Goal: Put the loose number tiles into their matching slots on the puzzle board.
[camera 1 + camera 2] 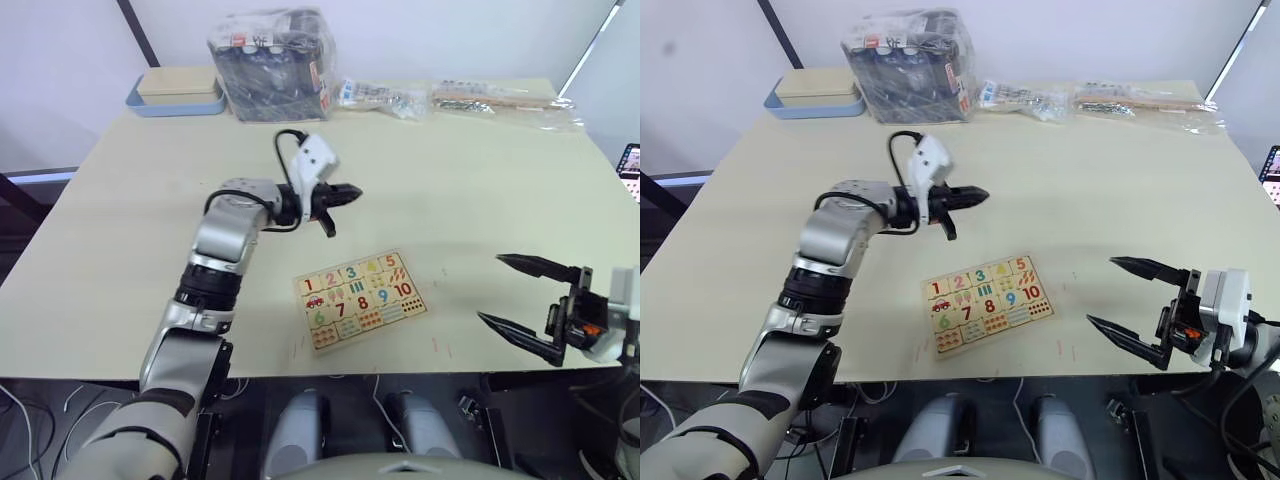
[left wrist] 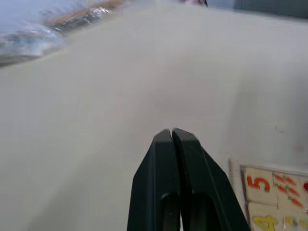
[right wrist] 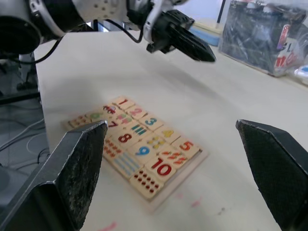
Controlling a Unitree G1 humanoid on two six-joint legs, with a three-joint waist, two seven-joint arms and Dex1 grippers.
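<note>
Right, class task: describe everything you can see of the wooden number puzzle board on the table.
The puzzle board is a flat rectangular light-wood tray with a thin raised rim, lying skewed on the pale table near its front edge. Its top row reads 1 to 5, a lower row 6 to 10, with picture and dot tiles between and below. Every slot looks filled. Nothing touches it; both tools are clear of it.

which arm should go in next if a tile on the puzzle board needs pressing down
Probably left: the left gripper, shut and empty, hovers just behind the puzzle board. The right gripper is open, off to the board's side.

Lab: table with items, cables (image 1: 30,420)
</note>
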